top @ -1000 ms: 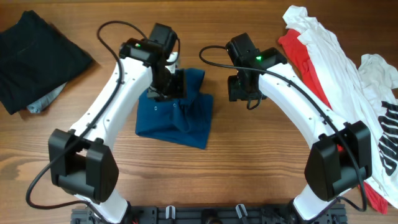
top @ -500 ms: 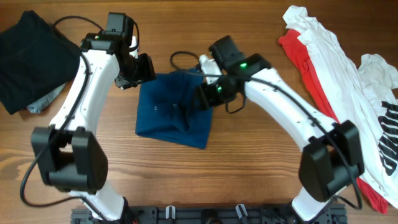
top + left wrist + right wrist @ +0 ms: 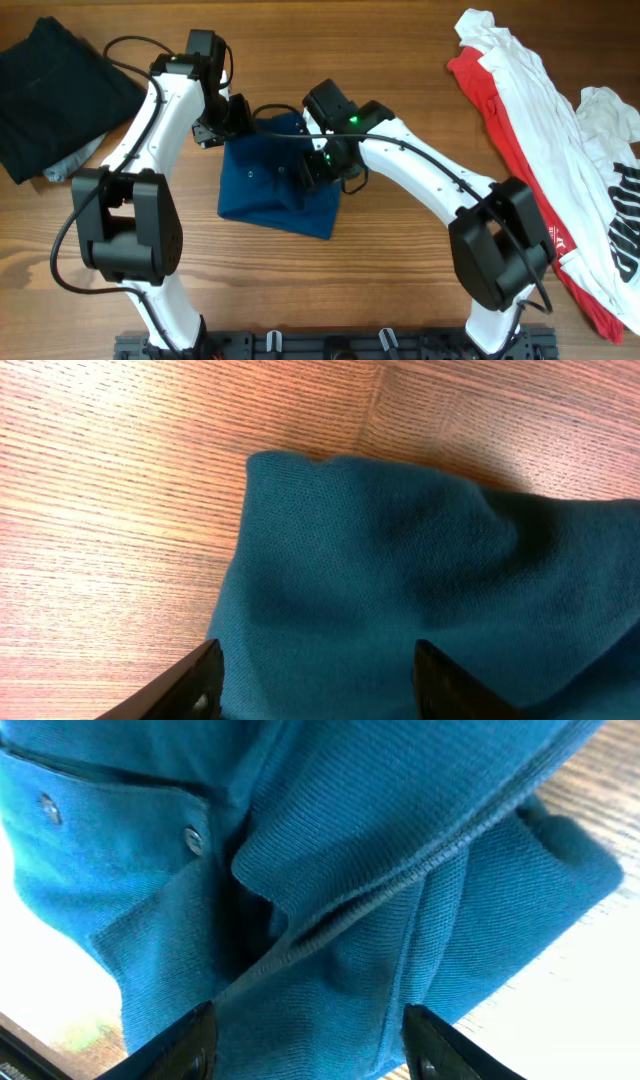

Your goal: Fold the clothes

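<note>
The deep-blue polo shirt (image 3: pixel 268 190) lies folded into a rough square at the table's middle, with buttons (image 3: pixel 192 840) and a collar fold showing in the right wrist view. My left gripper (image 3: pixel 230 118) is open at the shirt's far left corner, and its fingers (image 3: pixel 203 672) straddle flat blue cloth (image 3: pixel 380 550). Over the shirt's upper right part my right gripper (image 3: pixel 312 168) is also open, fingers (image 3: pixel 197 1042) either side of a seam ridge (image 3: pixel 400 880). Neither holds anything. A red T-shirt (image 3: pixel 480 85) and a white T-shirt (image 3: pixel 545 110) lie piled at the right.
A black garment (image 3: pixel 60 85) with a grey piece (image 3: pixel 70 165) under it lies at the far left corner. The white and red pile runs down the right edge (image 3: pixel 610 240). Bare wood (image 3: pixel 400 260) shows in front of the blue shirt.
My left gripper left the shirt's top, swung out left, then came back to its far left corner. My right gripper moved from beside the shirt to above its upper right part.
</note>
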`<action>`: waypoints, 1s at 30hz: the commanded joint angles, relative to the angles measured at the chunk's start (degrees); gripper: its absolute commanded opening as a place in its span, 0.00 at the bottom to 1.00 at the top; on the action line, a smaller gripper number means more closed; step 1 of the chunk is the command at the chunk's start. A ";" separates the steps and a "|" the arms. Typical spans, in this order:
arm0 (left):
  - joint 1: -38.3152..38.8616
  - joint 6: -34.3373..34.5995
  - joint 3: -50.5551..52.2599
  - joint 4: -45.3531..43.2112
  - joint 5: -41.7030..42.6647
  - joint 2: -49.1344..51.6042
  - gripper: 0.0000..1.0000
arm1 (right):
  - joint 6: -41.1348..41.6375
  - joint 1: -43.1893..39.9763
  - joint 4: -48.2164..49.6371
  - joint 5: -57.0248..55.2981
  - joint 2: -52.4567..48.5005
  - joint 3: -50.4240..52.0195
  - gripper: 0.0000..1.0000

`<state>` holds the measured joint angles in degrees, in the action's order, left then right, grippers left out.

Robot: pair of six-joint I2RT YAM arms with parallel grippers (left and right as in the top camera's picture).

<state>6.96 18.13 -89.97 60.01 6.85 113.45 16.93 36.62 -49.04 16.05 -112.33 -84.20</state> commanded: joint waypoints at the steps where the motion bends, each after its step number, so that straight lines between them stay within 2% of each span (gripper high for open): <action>1: -0.11 0.33 -0.68 0.37 -0.76 0.28 0.60 | 1.64 0.92 -0.59 0.72 -0.74 -0.63 0.59; 5: -0.11 0.33 -0.68 0.44 -0.76 0.28 0.65 | 4.17 2.23 -0.68 0.02 -0.83 -0.63 0.55; 20: -0.11 0.33 -0.68 1.09 -0.79 0.28 0.68 | 6.10 3.30 -1.36 -1.11 -0.07 -0.94 0.47; 21: -0.13 0.33 -0.68 1.09 -0.79 0.28 0.68 | 6.21 3.39 -1.62 -1.33 -0.07 -0.85 0.43; 23: -0.11 0.31 -0.68 1.09 -0.79 0.28 0.68 | 6.27 3.58 -2.19 -1.97 -0.07 -0.61 0.23; 24: -0.11 0.33 -0.68 1.09 -0.79 0.28 0.68 | 7.52 3.72 -3.21 -3.67 -0.07 -0.59 0.07; 25: -0.11 0.33 -0.68 1.09 -0.76 0.28 0.68 | 9.27 3.72 -4.35 -5.75 -0.07 -0.59 0.04; 28: -0.11 0.33 -0.68 1.16 -0.76 0.28 0.68 | 14.88 3.72 -8.44 -11.50 -0.07 -0.59 0.04; 30: -0.11 0.31 -0.68 1.29 -0.79 0.28 0.69 | 14.93 3.72 -11.43 -10.43 0.02 -0.76 0.04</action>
<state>6.96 18.33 -89.97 61.06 6.66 113.45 27.75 39.99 -57.43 9.58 -112.51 -84.23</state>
